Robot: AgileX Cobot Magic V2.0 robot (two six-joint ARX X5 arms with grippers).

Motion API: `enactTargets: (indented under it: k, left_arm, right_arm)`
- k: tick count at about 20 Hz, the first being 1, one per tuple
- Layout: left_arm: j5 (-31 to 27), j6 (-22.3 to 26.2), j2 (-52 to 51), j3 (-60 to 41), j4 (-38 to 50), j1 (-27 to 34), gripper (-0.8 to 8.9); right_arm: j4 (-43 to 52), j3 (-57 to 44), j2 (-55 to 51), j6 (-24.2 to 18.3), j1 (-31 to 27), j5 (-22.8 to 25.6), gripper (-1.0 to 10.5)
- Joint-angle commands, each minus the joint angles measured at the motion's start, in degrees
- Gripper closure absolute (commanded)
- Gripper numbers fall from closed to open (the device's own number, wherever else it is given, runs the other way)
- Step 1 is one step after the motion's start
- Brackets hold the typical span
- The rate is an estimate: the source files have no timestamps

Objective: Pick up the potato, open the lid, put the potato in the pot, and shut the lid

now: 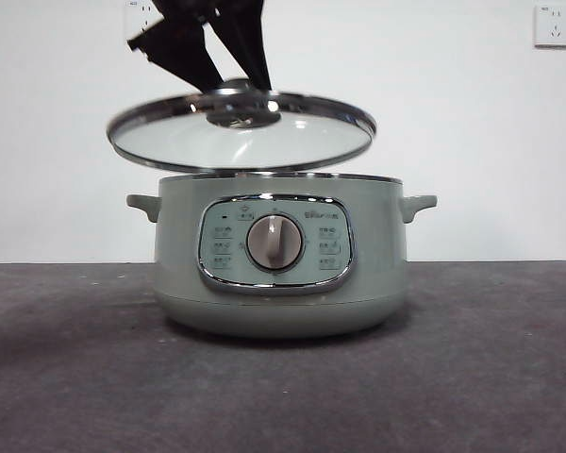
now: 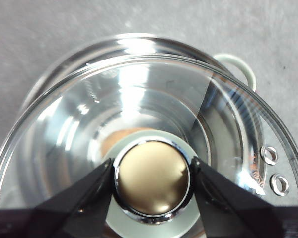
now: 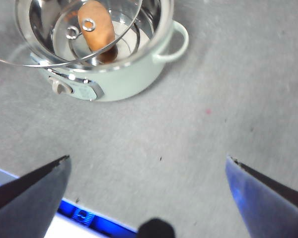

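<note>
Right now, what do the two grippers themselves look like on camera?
The left gripper has two matte black jaws, wedge-shaped and tapering to points. The right gripper has the same pointed black wedges, with a bluish sheen on one, and a rounded black part between their bases. No cables or markings show.

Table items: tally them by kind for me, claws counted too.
Pot: 1
Lid, held tilted above the pot by the left claw: 1
Potato, inside the pot: 1
Claws: 2, the right claw open, away from the pot
Total: 5
</note>
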Motion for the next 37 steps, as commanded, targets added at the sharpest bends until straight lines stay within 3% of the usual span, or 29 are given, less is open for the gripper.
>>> enactTargets:
  k: [1, 10, 19, 26, 27, 28, 30, 31, 37]
  left_arm:
    - [0.57, -0.76, 1.92, 0.50, 2.56, -1.07, 8.22]
    - [-0.98, -0.72, 7.89, 0.50, 5.70, -1.75, 8.22]
    - [-3.39, 6.43, 9.40, 0.50, 9.03, -1.60, 8.22]
    - [-2.10, 8.48, 9.40, 0.50, 8.55, -1.38, 8.10]
    - [-2.12, 8.15, 9.40, 0.50, 8.48, -1.38, 7.55]
    - [-2.12, 7.67, 9.29, 0.52, 8.46, -1.38, 5.90]
    - [-1.42, 6.56, 7.91, 0.55, 7.48, -1.36, 1.44]
    - [-0.59, 6.56, 6.80, 0.52, 6.78, -1.36, 0.88]
    - [-0.63, 3.87, -7.23, 0.52, -2.23, -1.38, 0.90]
  right_arm:
    - [-1.25, -3.26, -2.82, 3.10, 0.22, -0.50, 3.4]
    - [-1.27, -6.34, -5.53, 3.48, 0.22, -0.68, 3.4]
    - [-1.27, -6.34, -5.53, 2.82, 0.22, -0.63, 3.4]
    - [-1.27, -6.34, -5.53, 2.80, 0.22, -0.81, 3.4]
    - [-1.27, -6.34, -5.53, 2.80, 0.22, -0.81, 3.4]
    - [-1.27, -6.34, -5.53, 2.80, 0.22, -0.81, 3.4]
    - [-1.27, -6.34, -5.53, 2.80, 0.22, -0.81, 3.4]
    - [-1.27, -6.34, -5.51, 2.80, 0.22, -0.81, 3.4]
    - [-1.27, -6.34, -5.51, 2.80, 0.22, -0.81, 3.4]
